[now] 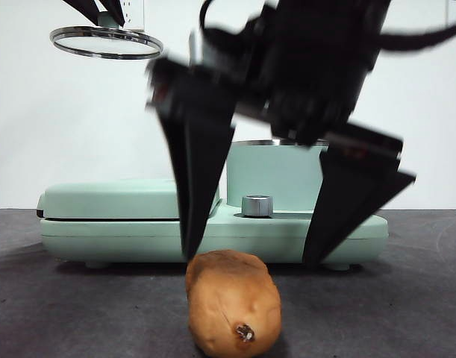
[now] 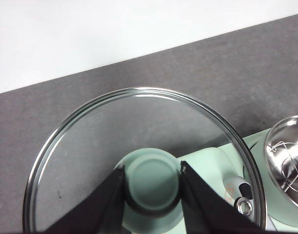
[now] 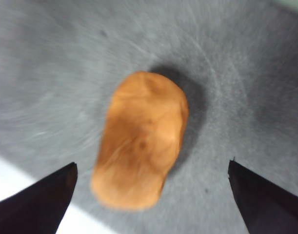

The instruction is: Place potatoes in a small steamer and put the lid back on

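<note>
The orange-brown potato (image 1: 233,303) lies on the dark table at the front; it also shows in the right wrist view (image 3: 141,138). My right gripper (image 1: 250,257) hangs just above it, jaws wide open on either side, not touching it. My left gripper (image 2: 152,187) is shut on the mint-green knob of the glass lid (image 2: 90,141) and holds the lid (image 1: 106,42) high at the upper left. The small steamer (image 1: 276,173) stands behind the right gripper, partly hidden; its open steel inside (image 2: 288,156) shows in the left wrist view.
The flat mint-green griddle (image 1: 116,216) with its closed cover stands across the back of the table, with a steel dial (image 1: 257,205) on its base. A white wall is behind it. Dark table surface (image 1: 78,313) lies left and right of the potato.
</note>
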You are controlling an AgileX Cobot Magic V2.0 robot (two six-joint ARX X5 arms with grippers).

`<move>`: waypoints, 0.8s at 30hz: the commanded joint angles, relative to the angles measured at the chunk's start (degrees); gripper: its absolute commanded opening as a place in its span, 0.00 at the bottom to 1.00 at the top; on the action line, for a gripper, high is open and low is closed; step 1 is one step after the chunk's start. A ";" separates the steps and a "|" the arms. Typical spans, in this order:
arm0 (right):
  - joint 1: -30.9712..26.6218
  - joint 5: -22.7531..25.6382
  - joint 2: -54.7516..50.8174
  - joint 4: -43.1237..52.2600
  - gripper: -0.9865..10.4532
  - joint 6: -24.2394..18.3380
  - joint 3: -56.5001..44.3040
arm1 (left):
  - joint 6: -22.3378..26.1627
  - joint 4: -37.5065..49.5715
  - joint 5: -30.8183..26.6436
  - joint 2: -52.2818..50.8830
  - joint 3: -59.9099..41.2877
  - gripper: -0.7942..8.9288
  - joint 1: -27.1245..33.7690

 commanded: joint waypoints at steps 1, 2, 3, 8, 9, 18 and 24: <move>1.03 0.17 2.49 1.44 0.51 0.92 1.27 | 0.37 1.36 -0.09 -0.70 1.73 0.09 0.13; 1.25 0.20 3.21 1.81 0.51 0.92 1.51 | 0.37 1.36 -0.09 -0.70 1.73 0.09 0.13; 1.29 0.20 3.58 2.10 0.51 0.92 1.68 | 0.37 1.36 -0.09 -0.70 1.73 0.09 0.13; 1.31 0.20 5.84 2.64 0.51 0.90 2.86 | 0.35 1.40 -0.09 -0.70 1.73 0.09 0.15; 1.31 0.20 6.45 2.64 0.51 0.87 3.21 | 0.35 1.40 -0.09 -0.72 1.73 0.09 0.15; 1.31 -0.04 10.27 1.88 0.41 0.68 4.76 | 0.17 1.33 -0.09 -0.70 1.73 0.09 0.15; 1.31 0.02 11.28 0.94 0.26 0.37 4.76 | 0.15 1.27 -0.09 -0.70 1.73 0.09 0.15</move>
